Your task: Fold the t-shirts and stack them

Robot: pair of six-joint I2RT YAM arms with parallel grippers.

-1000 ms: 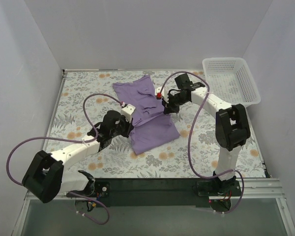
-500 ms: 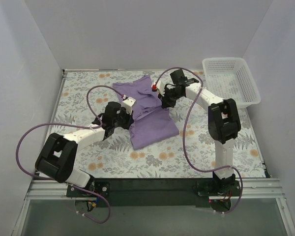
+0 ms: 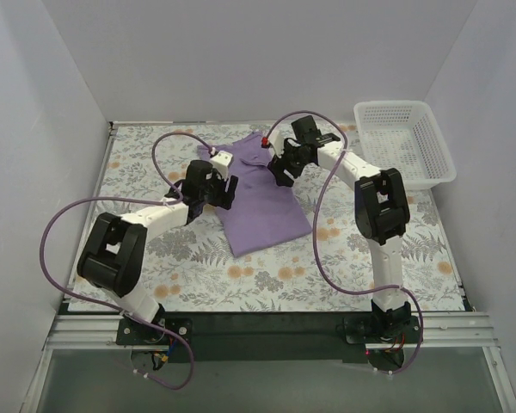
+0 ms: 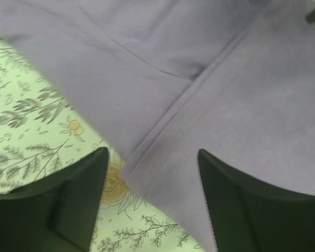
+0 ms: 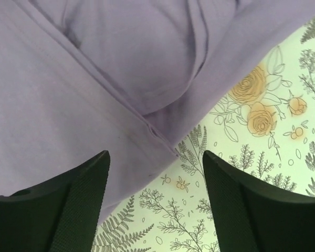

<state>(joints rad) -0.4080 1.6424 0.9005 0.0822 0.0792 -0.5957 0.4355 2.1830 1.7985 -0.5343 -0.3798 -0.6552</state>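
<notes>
I see my left fingers and right fingers spread wide, gripping nothing, each over an edge of the lavender t-shirt on the desk.

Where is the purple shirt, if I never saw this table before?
Find the flowery table and look at its middle, toward the back. The t-shirt is the wide, soft lavender cloth lying there. The cables are purple too but thin, and the basket is white.
</notes>
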